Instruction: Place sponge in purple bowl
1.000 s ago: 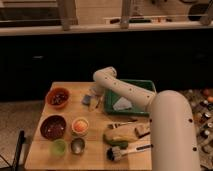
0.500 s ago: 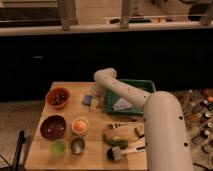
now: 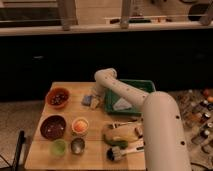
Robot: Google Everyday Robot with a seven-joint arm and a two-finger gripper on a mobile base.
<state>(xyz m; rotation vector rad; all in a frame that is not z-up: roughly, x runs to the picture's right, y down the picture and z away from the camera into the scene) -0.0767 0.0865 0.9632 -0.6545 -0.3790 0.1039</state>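
Note:
The sponge (image 3: 89,101), a small blue-grey pad with a yellowish side, lies on the wooden table (image 3: 42,155) just left of the green tray. My gripper (image 3: 95,95) comes down from the white arm's bent wrist right at the sponge's right edge. I cannot tell whether it touches the sponge. The purple bowl (image 3: 53,127) sits at the table's left, below and left of the sponge, well apart from the gripper.
An orange bowl with dark contents (image 3: 58,98) stands left of the sponge. A small orange cup (image 3: 79,125), a green cup (image 3: 59,147) and a metal cup (image 3: 77,145) stand near the purple bowl. A green tray (image 3: 131,86) is at the right. A tan block with a handle (image 3: 119,135) and a brush (image 3: 120,151) lie at the front.
The arm's thick forearm has shifted a little to the left. The gripper stays by the sponge, and the sponge has not moved.

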